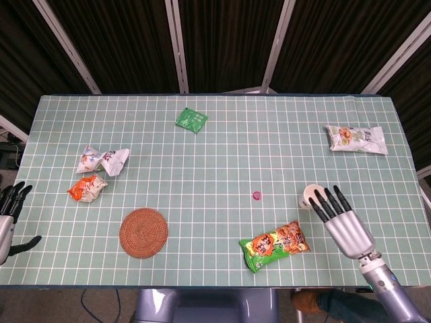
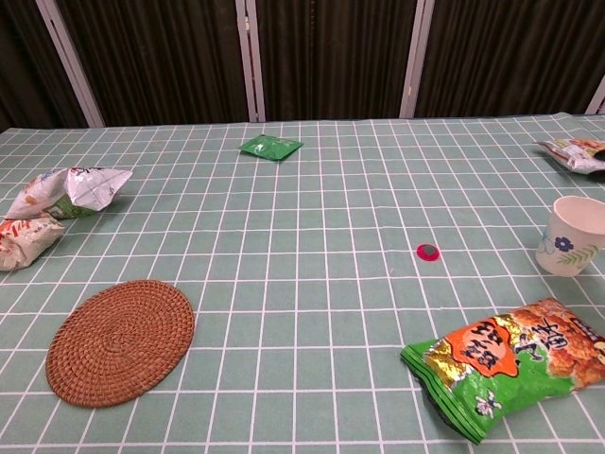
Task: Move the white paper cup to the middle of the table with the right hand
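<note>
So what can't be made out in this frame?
- Head view: right hand covers part of the white paper cup; contact can't be told.
- Chest view: only right fingertips show; cup cut by right edge.
- Head view: left hand cut by left edge.
- Pink disc too small to identify.

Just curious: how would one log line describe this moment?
right hand: open, fingers beside white paper cup | cup: upright, unheld | left hand: idle
</note>
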Robot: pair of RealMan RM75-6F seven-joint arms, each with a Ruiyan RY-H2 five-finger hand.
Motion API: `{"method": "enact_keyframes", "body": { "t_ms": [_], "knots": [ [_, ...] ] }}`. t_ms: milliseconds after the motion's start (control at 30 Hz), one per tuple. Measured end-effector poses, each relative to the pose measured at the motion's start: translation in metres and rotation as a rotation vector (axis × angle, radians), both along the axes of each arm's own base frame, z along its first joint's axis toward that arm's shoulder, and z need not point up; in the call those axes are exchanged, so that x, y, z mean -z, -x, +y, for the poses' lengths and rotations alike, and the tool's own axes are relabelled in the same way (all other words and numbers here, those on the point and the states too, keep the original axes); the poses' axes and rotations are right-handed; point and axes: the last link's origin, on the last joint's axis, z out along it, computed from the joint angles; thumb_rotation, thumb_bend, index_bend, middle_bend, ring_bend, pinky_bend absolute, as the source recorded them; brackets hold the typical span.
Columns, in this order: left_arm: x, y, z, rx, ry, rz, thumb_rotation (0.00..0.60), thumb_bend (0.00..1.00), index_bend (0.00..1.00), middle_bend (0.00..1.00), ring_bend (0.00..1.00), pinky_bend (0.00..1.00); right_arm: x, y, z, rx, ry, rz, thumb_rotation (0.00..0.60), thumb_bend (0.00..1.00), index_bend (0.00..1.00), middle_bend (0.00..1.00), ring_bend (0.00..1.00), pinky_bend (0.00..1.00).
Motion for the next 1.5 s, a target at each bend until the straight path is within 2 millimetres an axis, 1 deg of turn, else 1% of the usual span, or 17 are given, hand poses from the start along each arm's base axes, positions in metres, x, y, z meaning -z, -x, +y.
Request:
{"method": "enact_keyframes", "body": {
  "t_ms": [67,200,300,433,567,733,900,1033,1133,1167,1233,1267,1300,1400,1500],
  "knots": [
    [0.001,0.001,0.001,-0.006,-0.004,0.005,0.600,0.00,0.00,0.00,0.00,0.00,0.014,-0.002,-0.010,-0.054,-0.035,0.121,0.600,0.00,0.00,0.00,0.00,0.00],
    [0.002,0.002,0.002,-0.015,0.001,-0.002,0.600,0.00,0.00,0.00,0.00,0.00,0.042,-0.009,-0.028,-0.130,-0.106,0.265,0.600,0.00,0.00,0.00,0.00,0.00],
    [0.002,0.003,0.001,-0.019,0.001,-0.002,0.600,0.00,0.00,0.00,0.00,0.00,0.058,-0.012,-0.039,-0.155,-0.135,0.319,0.600,0.00,0.00,0.00,0.00,0.00],
    [0.001,0.004,0.001,-0.026,-0.003,-0.004,0.600,0.00,0.00,0.00,0.00,0.00,0.072,-0.012,-0.047,-0.175,-0.142,0.367,0.600,0.00,0.00,0.00,0.00,0.00],
    [0.000,0.007,0.003,-0.039,-0.006,-0.007,0.600,0.00,0.00,0.00,0.00,0.00,0.079,-0.008,-0.054,-0.184,-0.126,0.415,0.600,0.00,0.00,0.00,0.00,0.00],
    [-0.002,0.009,0.004,-0.044,-0.010,-0.013,0.600,0.00,0.00,0.00,0.00,0.00,0.082,0.004,-0.063,-0.150,-0.083,0.490,0.600,0.00,0.00,0.00,0.00,0.00],
    [-0.003,0.009,0.005,-0.042,-0.008,-0.014,0.600,0.00,0.00,0.00,0.00,0.00,0.082,0.017,-0.067,-0.100,-0.040,0.542,0.600,0.00,0.00,0.00,0.00,0.00],
    [-0.002,0.007,0.005,-0.036,-0.005,-0.015,0.600,0.00,0.00,0.00,0.00,0.00,0.080,0.023,-0.067,-0.097,-0.014,0.581,0.600,0.00,0.11,0.00,0.00,0.00],
    [-0.002,0.006,0.004,-0.031,-0.004,-0.016,0.600,0.00,0.00,0.00,0.00,0.00,0.080,0.026,-0.067,-0.111,0.000,0.601,0.600,0.00,0.08,0.02,0.00,0.00],
    [-0.003,0.005,0.004,-0.030,-0.006,-0.018,0.600,0.00,0.00,0.00,0.00,0.00,0.080,0.027,-0.067,-0.119,0.003,0.607,0.600,0.00,0.04,0.05,0.00,0.00],
    [-0.003,0.005,0.004,-0.030,-0.009,-0.021,0.600,0.00,0.00,0.00,0.00,0.00,0.079,0.029,-0.066,-0.136,0.006,0.621,0.600,0.01,0.07,0.14,0.01,0.07],
    [-0.004,0.005,0.004,-0.031,-0.010,-0.022,0.600,0.00,0.00,0.00,0.00,0.00,0.079,0.031,-0.066,-0.142,0.007,0.625,0.600,0.03,0.09,0.20,0.03,0.13],
    [-0.004,0.005,0.004,-0.031,-0.011,-0.022,0.600,0.00,0.00,0.00,0.00,0.00,0.079,0.032,-0.066,-0.148,0.007,0.628,0.600,0.06,0.14,0.26,0.08,0.22],
    [-0.003,0.005,0.004,-0.030,-0.006,-0.022,0.600,0.00,0.00,0.00,0.00,0.00,0.079,0.034,-0.066,-0.161,0.007,0.631,0.600,0.17,0.24,0.39,0.22,0.37],
    [-0.002,0.005,0.004,-0.030,0.000,-0.021,0.600,0.00,0.00,0.00,0.00,0.00,0.078,0.035,-0.066,-0.180,0.009,0.612,0.600,0.22,0.28,0.43,0.26,0.42]
  ]
}}
